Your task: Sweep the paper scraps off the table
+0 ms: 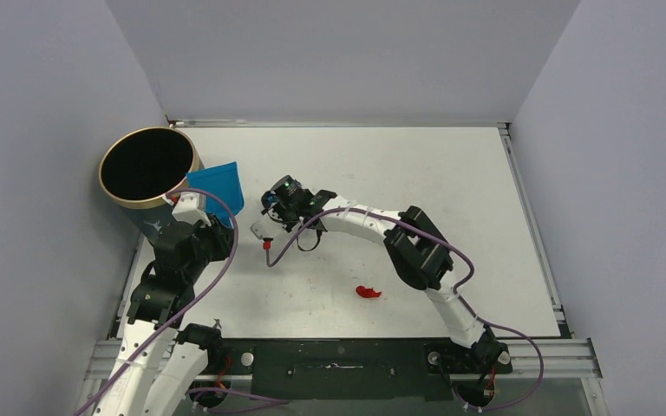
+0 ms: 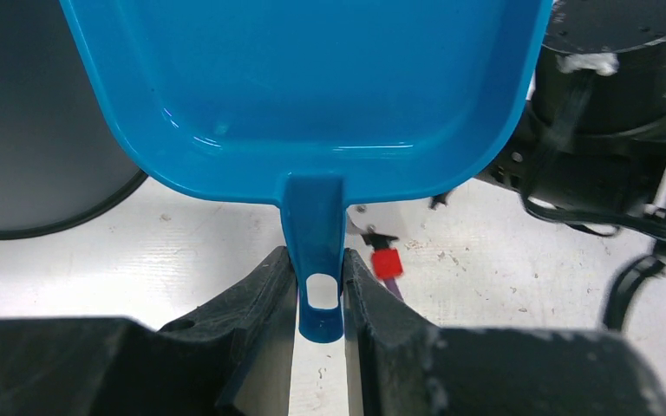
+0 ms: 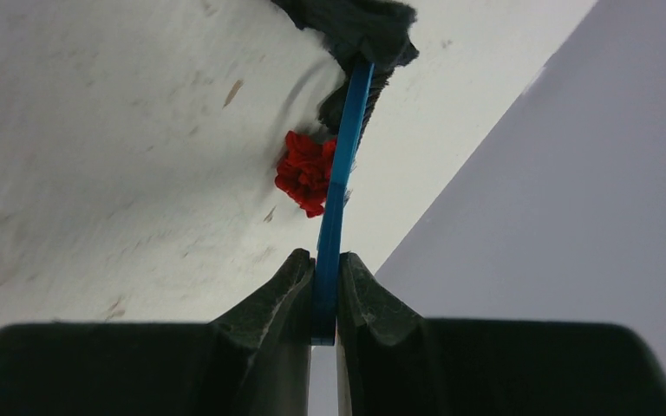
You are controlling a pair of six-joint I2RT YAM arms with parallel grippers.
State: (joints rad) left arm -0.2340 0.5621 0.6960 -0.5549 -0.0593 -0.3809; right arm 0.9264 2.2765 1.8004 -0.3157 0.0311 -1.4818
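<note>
My left tool (image 2: 321, 290) pinched the dustpan (image 2: 312, 87) by its handle, my right tool (image 3: 327, 290) the brush (image 3: 347, 130); the red paper scrap (image 3: 305, 172) (crumpled, looking featherlight) wanted bristles across the desk (image 3: 95, 130), not grasping

The dustpan (image 2: 312, 87) runs off the top edge of my left wrist view. On my right, the brush handle (image 3: 338, 199) hides part of a red scrap (image 3: 302, 172), and the bristles (image 3: 355, 26) are cropped above.

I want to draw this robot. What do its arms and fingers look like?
The left arm and right arm are white tubes with chunky black joints. A purple cable loops along each. The fingers are black, rough wedges narrowing to the tips.
</note>
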